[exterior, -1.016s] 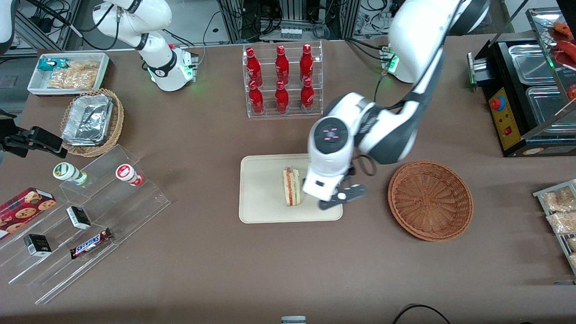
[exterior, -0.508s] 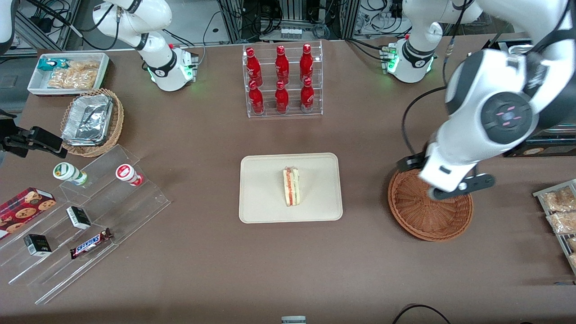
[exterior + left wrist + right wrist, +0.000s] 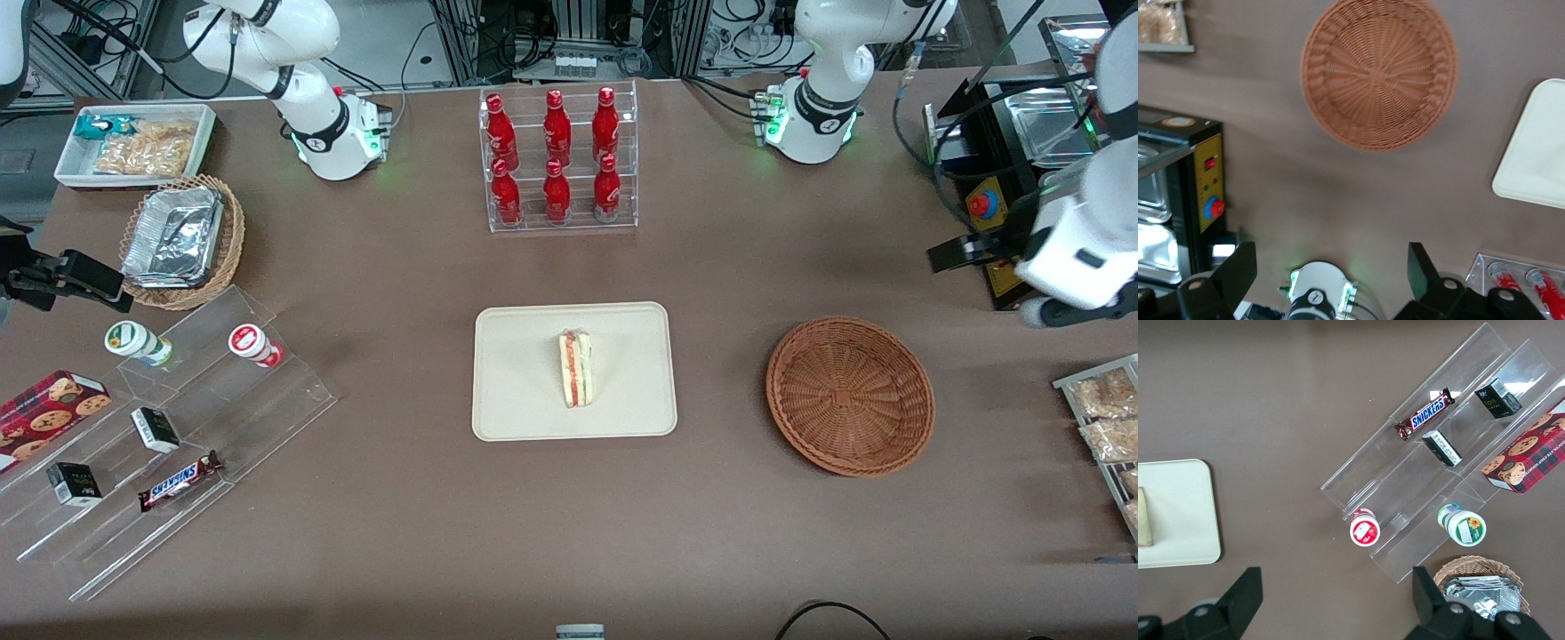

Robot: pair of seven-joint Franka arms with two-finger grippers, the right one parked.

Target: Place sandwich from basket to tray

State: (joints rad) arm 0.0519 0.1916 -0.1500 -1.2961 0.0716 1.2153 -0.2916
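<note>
The sandwich stands on its edge in the middle of the cream tray, red and green filling facing up. The reddish-brown basket is empty and lies beside the tray, toward the working arm's end. My left gripper is open and empty. It hangs high over the table edge by the black appliance, farther from the front camera than the basket. The left wrist view shows its gripper with the fingers wide apart, plus the empty basket and a tray corner. The right wrist view shows the tray and a sliver of sandwich.
An acrylic rack of red bottles stands farther from the front camera than the tray. A black appliance and bagged snacks sit at the working arm's end. A stepped acrylic shelf, tan basket with foil trays and white bin are at the parked arm's end.
My gripper has left the sandwich on the tray, passed over the basket and moved out to the working arm's end of the table. The sandwich has not moved.
</note>
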